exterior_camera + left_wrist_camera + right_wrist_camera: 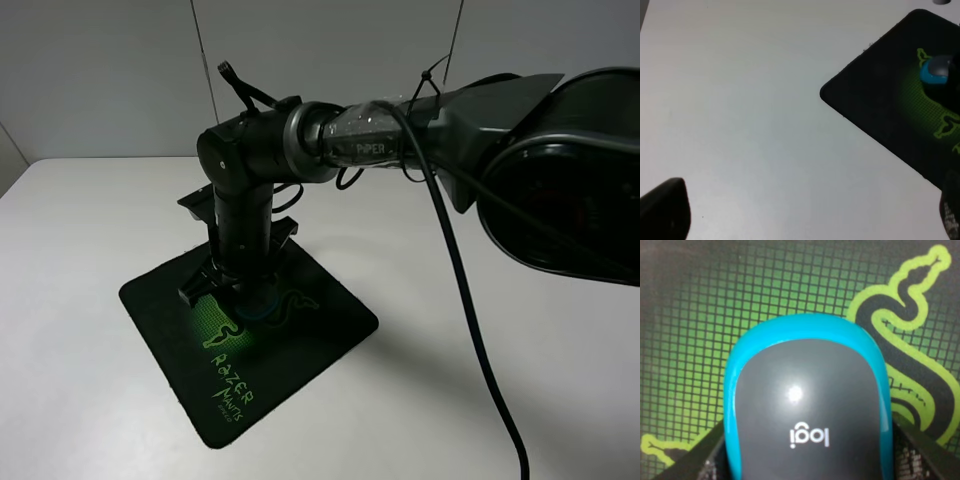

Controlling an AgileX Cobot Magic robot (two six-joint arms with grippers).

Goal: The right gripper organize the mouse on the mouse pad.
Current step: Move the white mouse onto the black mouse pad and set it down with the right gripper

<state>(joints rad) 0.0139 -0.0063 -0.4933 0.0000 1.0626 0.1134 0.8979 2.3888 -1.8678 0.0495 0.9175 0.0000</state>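
Mouse point(807, 405) marked "logi" on Razer mouse pad point(690, 300)

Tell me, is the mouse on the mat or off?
On it, or held just above. The mouse shows against the mouse pad, over its green grid and snake logo; whether it touches, cannot tell.

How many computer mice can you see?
1. The mouse sits on the mouse pad, between the fingers of the right gripper. Another could hide under the arm.
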